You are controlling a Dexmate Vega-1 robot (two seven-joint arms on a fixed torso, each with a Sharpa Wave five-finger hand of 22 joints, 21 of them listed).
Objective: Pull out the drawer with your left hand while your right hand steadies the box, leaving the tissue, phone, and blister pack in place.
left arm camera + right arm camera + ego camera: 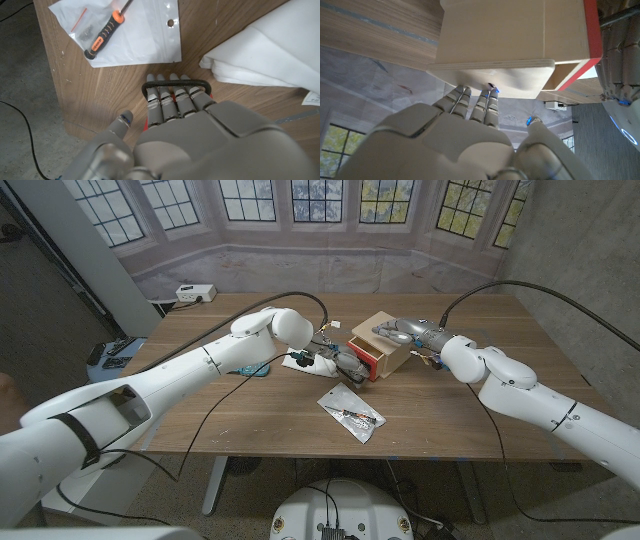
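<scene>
The pale wooden box is sitting mid-table, its red-fronted drawer showing partly out. The left hand is hooking its fingers through the dark handle. The right hand is resting fingers on the box top, seemingly pressing.

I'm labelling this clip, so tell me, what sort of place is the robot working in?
Probably an indoor lab or demo room. The wooden table stands before a printed backdrop of arched windows, next to a plain grey wall, and loose cables trail over the tabletop.
</scene>
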